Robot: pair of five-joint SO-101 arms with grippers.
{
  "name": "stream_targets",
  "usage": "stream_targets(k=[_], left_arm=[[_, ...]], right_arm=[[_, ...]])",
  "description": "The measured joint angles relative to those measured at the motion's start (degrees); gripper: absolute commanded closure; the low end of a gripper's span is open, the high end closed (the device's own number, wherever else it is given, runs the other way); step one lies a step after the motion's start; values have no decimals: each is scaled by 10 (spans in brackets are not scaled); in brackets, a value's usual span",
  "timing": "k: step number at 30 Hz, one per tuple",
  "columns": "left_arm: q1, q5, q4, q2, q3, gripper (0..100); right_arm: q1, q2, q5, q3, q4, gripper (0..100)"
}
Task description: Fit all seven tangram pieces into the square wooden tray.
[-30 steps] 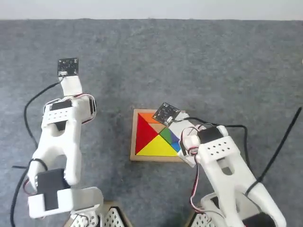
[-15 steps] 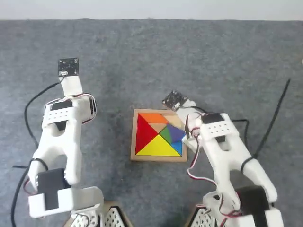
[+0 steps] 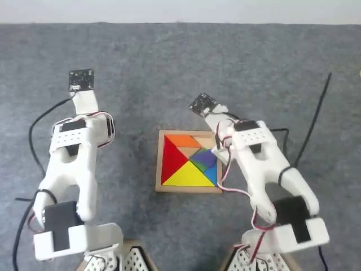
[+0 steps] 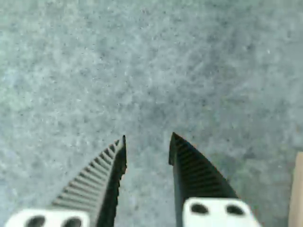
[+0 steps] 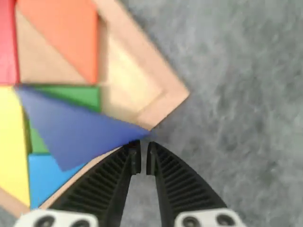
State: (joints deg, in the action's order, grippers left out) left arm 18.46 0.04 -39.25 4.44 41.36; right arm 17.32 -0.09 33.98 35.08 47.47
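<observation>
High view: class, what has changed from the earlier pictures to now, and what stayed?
The right arm moved forward to the tray's far right corner. Its hand is closed on the purple triangle. The left arm and the tray stayed put.

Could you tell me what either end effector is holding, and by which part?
The right end effector pinches the blue triangle at its sharp corner; the left end effector holds nothing.

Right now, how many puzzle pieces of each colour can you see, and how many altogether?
red piece: 1
orange piece: 1
yellow piece: 1
green piece: 1
light blue piece: 1
dark blue piece: 1
tan piece: 1
Total: 7
</observation>
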Motion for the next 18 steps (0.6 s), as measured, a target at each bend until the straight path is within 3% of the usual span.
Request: stream_targets(k=[13,18], left_arm=[[-1,0,0,0,0,848],[-12,0,0,0,0,848]], right_arm=[[0,108,-4,-132,0,950],[42,141,-27,-190,25,953]])
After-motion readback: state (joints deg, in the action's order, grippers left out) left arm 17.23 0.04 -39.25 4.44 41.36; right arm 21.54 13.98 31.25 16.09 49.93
